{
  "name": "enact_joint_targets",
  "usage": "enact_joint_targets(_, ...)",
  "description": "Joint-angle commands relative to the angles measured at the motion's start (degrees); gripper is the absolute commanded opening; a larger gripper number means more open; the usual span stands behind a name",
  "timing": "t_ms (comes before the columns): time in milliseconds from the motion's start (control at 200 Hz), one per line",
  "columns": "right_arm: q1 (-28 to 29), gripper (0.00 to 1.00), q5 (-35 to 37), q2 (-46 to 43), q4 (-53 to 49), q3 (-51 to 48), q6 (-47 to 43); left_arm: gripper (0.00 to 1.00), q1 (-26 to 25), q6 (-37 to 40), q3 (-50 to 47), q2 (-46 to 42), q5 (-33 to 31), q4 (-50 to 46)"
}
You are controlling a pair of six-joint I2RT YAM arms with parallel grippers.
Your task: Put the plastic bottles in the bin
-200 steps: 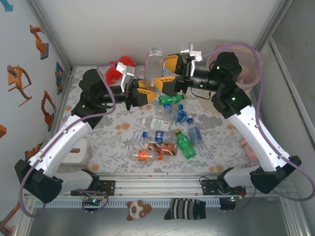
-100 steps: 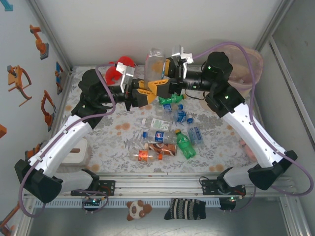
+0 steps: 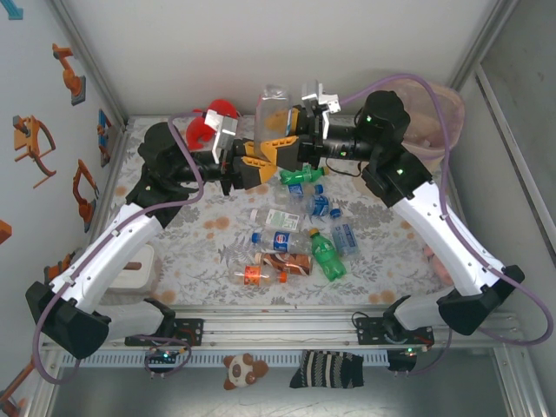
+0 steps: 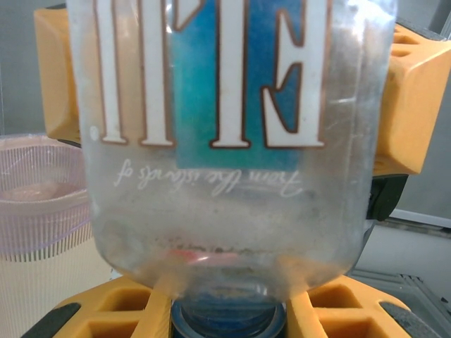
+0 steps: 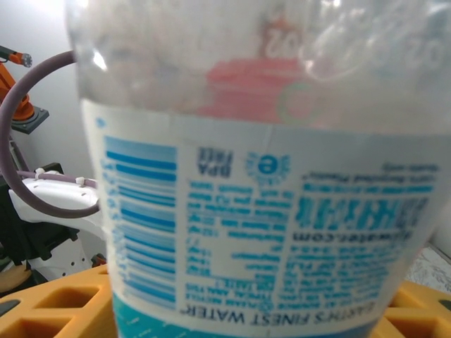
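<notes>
clear plastic with a blue-and-white label: one bottle (image 3: 273, 111) is held up in the air above the far middle of the bench (image 3: 200, 234), with both of my arms meeting at it. my left tool (image 3: 266, 149) is clamped on this bottle from the left. in the left wrist view its yellow fingers (image 4: 416, 98) press against the bottle's walls, and the bottle (image 4: 225, 141) hangs cap end towards the camera. my right tool (image 3: 287, 132) reaches in from the right, its yellow fingers (image 5: 56, 310) standing on either side of the same bottle (image 5: 254, 183). i cannot tell whether they press on it or stand just clear.

the bin (image 3: 453, 109) stands at the far right corner of the bench, well apart from the held bottle. its mesh wall (image 4: 42, 190) shows behind the bottle in the left wrist view.

the remaining bottles lie loose in the middle of the bench, below the tools: a green bottle (image 3: 327, 254), a blue-labelled bottle (image 3: 280, 240), an orange-capped bottle (image 3: 261, 274) and a second green bottle (image 3: 300, 177) nearest the tools.
</notes>
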Motion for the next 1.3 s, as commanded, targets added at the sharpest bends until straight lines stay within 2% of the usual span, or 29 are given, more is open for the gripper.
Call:
enact_joint_targets(0,0.5,0.55,-0.7,0.1,0.6,2.4,-0.7,0.28,-0.3,-0.7,1.8,-1.3,1.4,2.2)
enact_joint_targets(200,0.6,0.5,-0.4,0.0,0.3,2.5,-0.8,0.3,-0.3,-0.6,1.8,-1.3,1.1,2.0)
enact_joint_targets(280,0.5,0.47,0.2,-0.1,-0.1,2.6,-1.0,0.34,-0.3,-0.3,1.7,-1.3,0.6,1.7)
enact_joint_targets(526,0.0,0.47,7.8,-0.6,-6.2,4.4,-5.0,0.65,-0.2,4.5,0.5,-3.8,-7.0,-4.4)
enact_joint_targets(666,-2.7,0.48,12.1,-0.9,-8.1,5.1,-3.9,0.69,0.2,6.4,-1.9,-6.3,-13.3,-7.0)
enact_joint_targets(821,-7.7,0.47,16.6,-1.1,-9.4,5.6,-0.3,0.7,0.8,6.6,-3.7,-8.0,-17.0,-8.3)
enact_joint_targets(966,-15.1,0.46,21.6,-0.6,-12.2,6.7,5.3,0.7,1.0,6.6,-4.4,-8.8,-17.8,-8.9)
enact_joint_targets(1157,-24.2,0.45,30.3,2.6,-24.5,12.3,7.3,0.7,1.2,6.7,-4.7,-8.8,-18.4,-9.3)
enact_joint_targets(1297,-30.7,0.45,32.6,6.7,-32.3,17.2,9.0,0.7,1.4,6.7,-4.8,-8.7,-18.5,-9.8)
